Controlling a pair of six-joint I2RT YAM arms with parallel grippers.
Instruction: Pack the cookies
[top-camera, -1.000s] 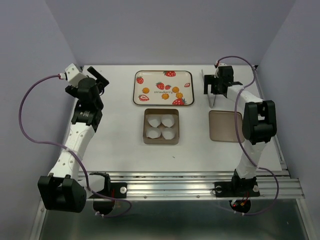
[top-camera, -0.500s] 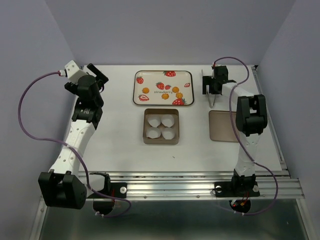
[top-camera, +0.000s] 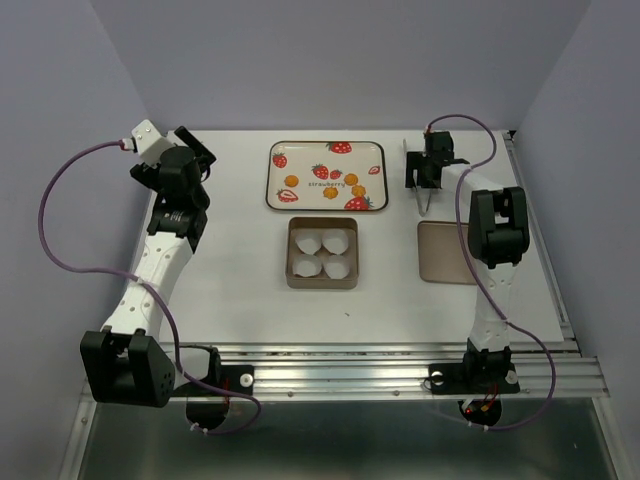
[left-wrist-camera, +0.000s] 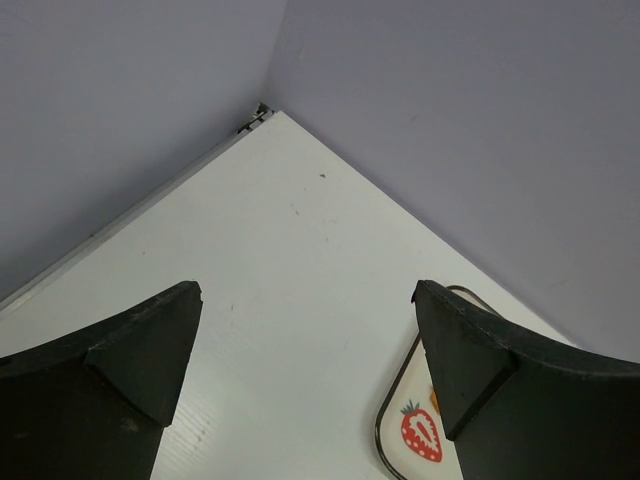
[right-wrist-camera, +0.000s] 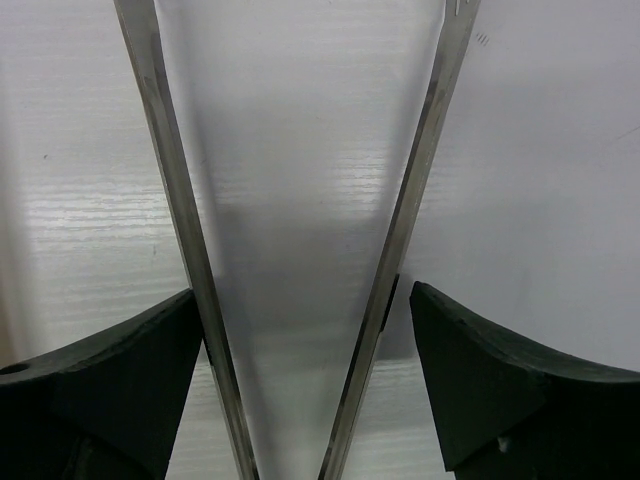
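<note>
Orange cookies (top-camera: 352, 179) sit on the strawberry tray (top-camera: 305, 150), beyond the brown tin (top-camera: 322, 284). Left wrist view: left gripper (left-wrist-camera: 306, 295) spreads wide above the white table (left-wrist-camera: 300, 230). Right wrist view: right gripper (right-wrist-camera: 302, 300) stands apart, straddling metal tongs (right-wrist-camera: 405, 220) without clamping them.

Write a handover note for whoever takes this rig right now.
Left tool: open, empty, over the far left corner of the table.
Right tool: open, astride the tongs lying at the far right; not clamped yet.
Cookies: all four on the strawberry tray, behind the tin.
Tin: four paper cups, all empty; lid lies to its right.
Done: nothing packed.
To do: grip the tongs, likely move one cookie into each cup, then fit the lid.
</note>
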